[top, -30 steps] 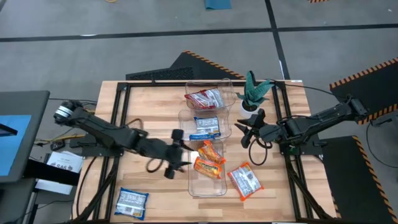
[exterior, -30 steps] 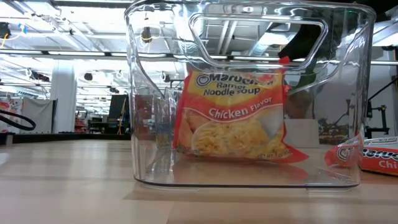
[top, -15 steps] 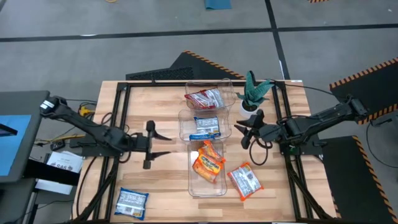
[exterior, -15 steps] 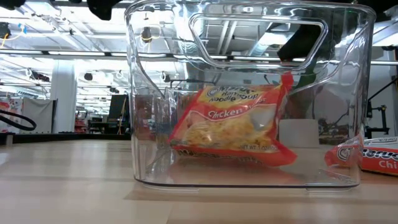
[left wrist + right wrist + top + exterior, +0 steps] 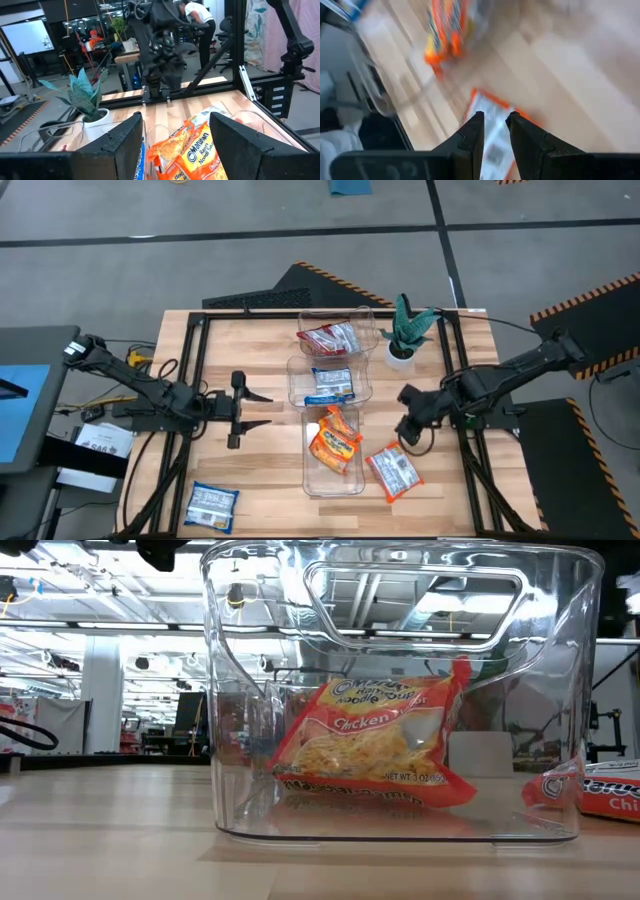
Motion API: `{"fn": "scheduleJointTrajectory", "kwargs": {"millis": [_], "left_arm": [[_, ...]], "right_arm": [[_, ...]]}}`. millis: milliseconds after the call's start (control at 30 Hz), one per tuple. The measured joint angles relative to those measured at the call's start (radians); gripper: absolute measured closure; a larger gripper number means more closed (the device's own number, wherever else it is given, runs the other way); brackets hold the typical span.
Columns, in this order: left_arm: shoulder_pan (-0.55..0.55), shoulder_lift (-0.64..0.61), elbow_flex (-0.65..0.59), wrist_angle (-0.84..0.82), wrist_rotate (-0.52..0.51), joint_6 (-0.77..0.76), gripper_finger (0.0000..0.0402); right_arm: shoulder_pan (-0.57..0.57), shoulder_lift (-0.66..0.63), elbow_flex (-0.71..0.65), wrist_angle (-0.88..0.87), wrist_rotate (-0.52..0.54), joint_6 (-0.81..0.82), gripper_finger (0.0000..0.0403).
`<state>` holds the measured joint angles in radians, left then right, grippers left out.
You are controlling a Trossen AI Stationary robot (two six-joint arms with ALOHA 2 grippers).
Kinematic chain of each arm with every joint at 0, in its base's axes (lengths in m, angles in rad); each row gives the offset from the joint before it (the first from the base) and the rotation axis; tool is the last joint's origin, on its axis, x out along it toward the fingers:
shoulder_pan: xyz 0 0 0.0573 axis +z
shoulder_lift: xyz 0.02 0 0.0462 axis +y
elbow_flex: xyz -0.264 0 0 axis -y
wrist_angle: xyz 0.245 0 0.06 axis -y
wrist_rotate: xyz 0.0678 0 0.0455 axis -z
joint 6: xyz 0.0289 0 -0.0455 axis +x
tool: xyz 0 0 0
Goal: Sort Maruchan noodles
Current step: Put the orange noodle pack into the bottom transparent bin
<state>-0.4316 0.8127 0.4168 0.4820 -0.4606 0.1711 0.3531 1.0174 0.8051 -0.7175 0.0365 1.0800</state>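
Since 1 sec ago the left gripper point(image 5: 243, 411) pulled back from the near bin point(image 5: 306, 472) & the orange pack point(image 5: 335, 442) it let go has slumped over at a tilt inside; the right gripper point(image 5: 408, 431) moved down toward the loose orange pack point(image 5: 393, 470) on the table point(image 5: 250, 470). Left fingers are spread wide, holding nothing. Right fingers look a bit apart w/ nothing between them, still well above that loose pack. Other packs: red one point(image 5: 329, 338) in the far bin, blue one point(image 5: 329, 385) in the mid bin, another blue one point(image 5: 212, 503) alone near the table's front-left corner. Packs are prob light, crinkly & slippery, w/ noodles inside that can crack, so pinch soft across a short edge or the middle. Loose orange pack sits just beside the near bin wall, so go in from the open right side. Plant pot point(image 5: 401, 352) is well apart, no prob.
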Motion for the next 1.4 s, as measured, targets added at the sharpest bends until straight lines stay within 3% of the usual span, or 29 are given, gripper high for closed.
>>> {"fn": "scheduleJointTrajectory", "kwargs": {"millis": [433,533,700,867,1067,1167,1400], "left_arm": [[0.0,0.0,0.0,0.001,0.001,0.003,0.0185],[0.0,0.0,0.0,0.001,-0.01,0.003,0.0185],[0.0,0.0,0.0,-0.001,-0.023,0.003,0.0185],[0.0,0.0,0.0,0.0,-0.023,0.013,0.0185],[0.0,0.0,0.0,0.004,-0.023,0.027,0.0185],[0.0,0.0,0.0,0.006,-0.023,0.027,0.0185],[0.0,0.0,0.0,0.006,-0.022,0.021,0.0185]], "right_arm": [[0.095,0.207,0.0,-0.045,-0.015,0.098,0.0284],[0.089,0.269,0.0,-0.049,-0.079,0.152,0.0275],[0.101,0.358,0.0,-0.053,-0.158,0.217,0.0219],[0.1,0.41,-0.001,-0.058,-0.166,0.257,0.0145],[0.118,0.406,-0.001,-0.016,-0.038,0.304,0.011],[0.126,0.402,-0.014,-0.019,0.041,0.434,0.0108],[0.161,0.438,-0.046,0.04,0.048,0.657,0.0108]]}}
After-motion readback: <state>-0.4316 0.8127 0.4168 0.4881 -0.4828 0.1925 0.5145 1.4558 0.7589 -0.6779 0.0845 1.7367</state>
